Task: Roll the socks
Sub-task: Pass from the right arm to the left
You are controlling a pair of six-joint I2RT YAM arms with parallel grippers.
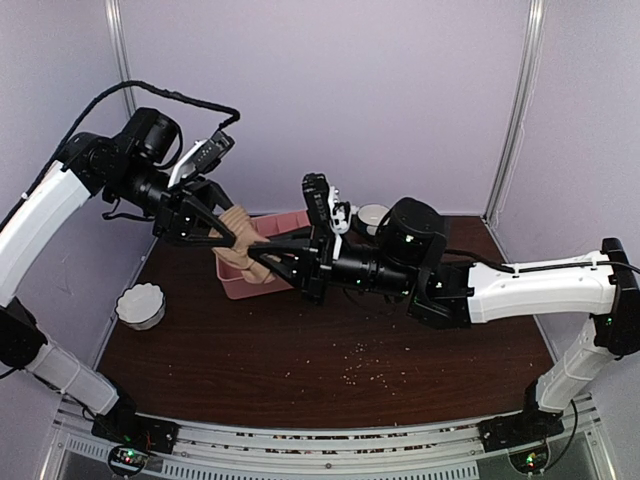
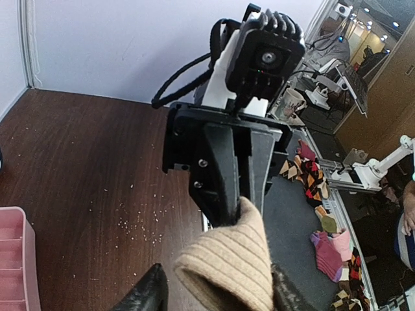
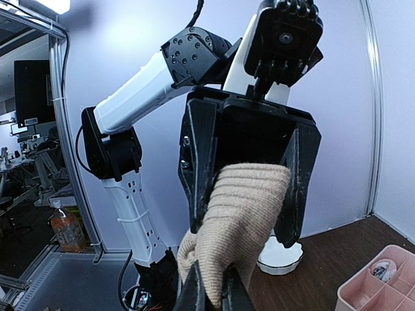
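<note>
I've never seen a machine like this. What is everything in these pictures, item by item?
sock: one, tan, held in the air between the two grippers
tray: one, pink, with compartments, far middle of the table
bowl: one, white, left side of the table
cup: one, white, far side, behind the right arm
crumbs: many, pale, scattered on the near part of the table
table: one, dark brown
left gripper: one, black, a finger on either side of the sock
right gripper: one, black, pinched shut on the sock
</note>
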